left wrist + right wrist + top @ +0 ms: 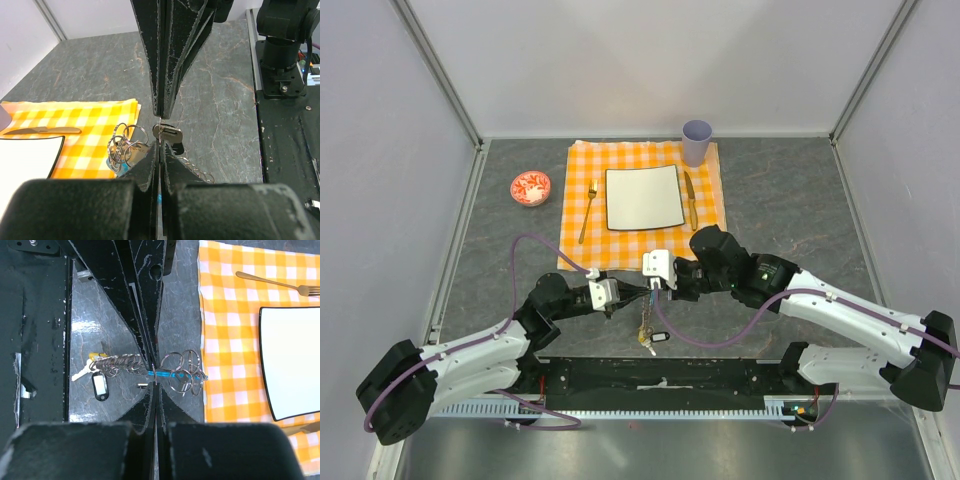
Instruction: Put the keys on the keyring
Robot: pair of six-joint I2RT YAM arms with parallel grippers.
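Evidently the left tool (160, 147) and right tool (156, 385) are each squeezing shut, tip to tip, pinching the keyring (175, 374) over the desk (770, 200) beside the checked cloth (235, 315); one key (167, 134) is sitting at their tips, apparently not yet threaded.

One plate (644, 197), fork (589, 210), knife (690, 200); keys (82, 372) perhaps three.

Grey marbled table (790, 200) boxed by plain pale walls (640, 60), evenly lit.
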